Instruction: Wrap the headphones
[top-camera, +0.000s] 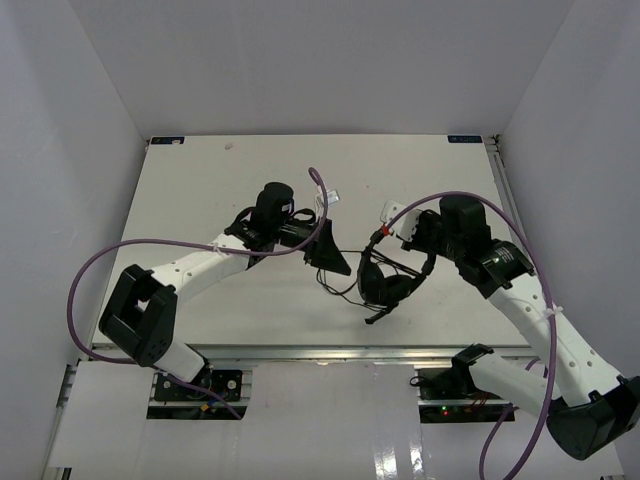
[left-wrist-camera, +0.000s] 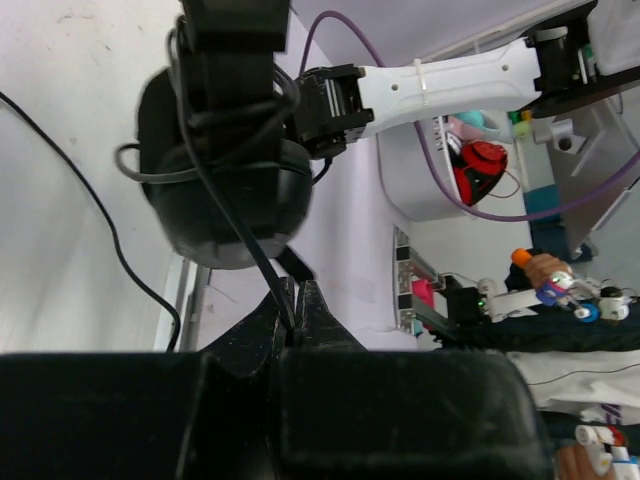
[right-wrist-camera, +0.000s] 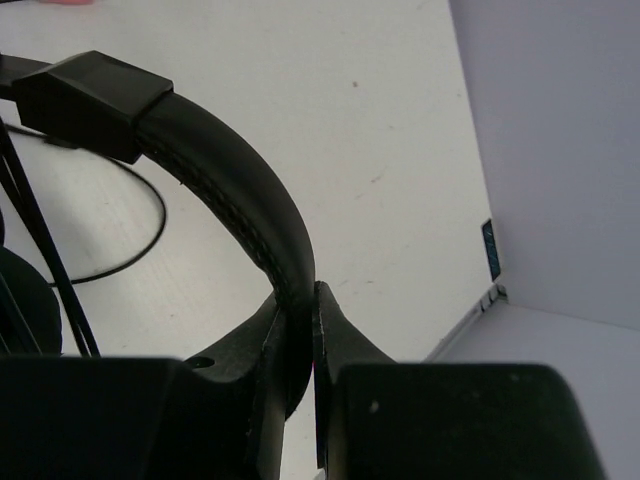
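Pinching the thin black cord (left-wrist-camera: 237, 235) just left of centre, the left gripper (top-camera: 328, 255) has its fingers closed on it; right of centre, the black over-ear headphones (top-camera: 390, 285) sit over the white table (top-camera: 200, 200), padded headband (right-wrist-camera: 230, 170) clamped tight in the right gripper (right-wrist-camera: 298, 310).

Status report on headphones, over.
Left gripper shut on thin black cord. Right gripper shut on headband of black over-ear headphones. Cord loops both sides of headphones, rest slack. Nothing blocking.
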